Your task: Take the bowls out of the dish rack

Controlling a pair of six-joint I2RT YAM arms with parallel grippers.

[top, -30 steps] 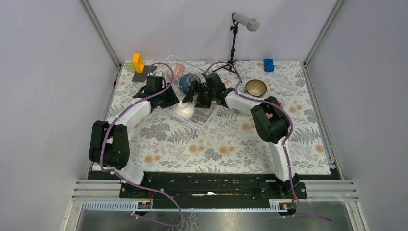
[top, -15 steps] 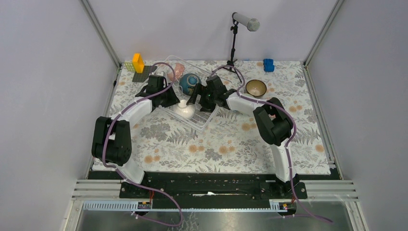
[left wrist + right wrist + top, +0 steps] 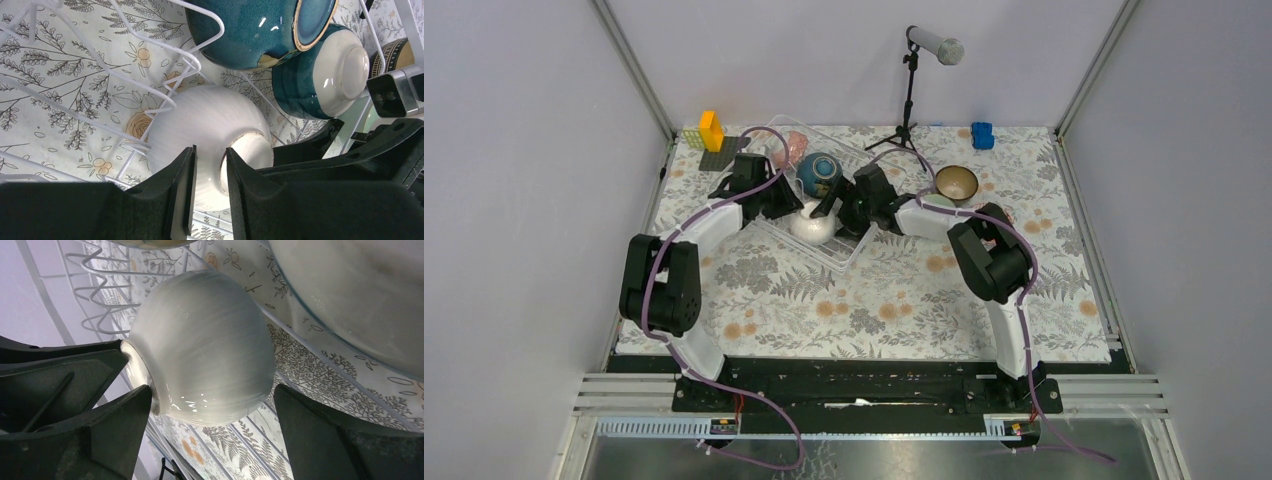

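At the foot of the white bowl, the left claw is partly open. The bowl lies tipped in the dish rack, right beside a teal bowl. The right claw gapes wide around the same white bowl, gripping nothing.
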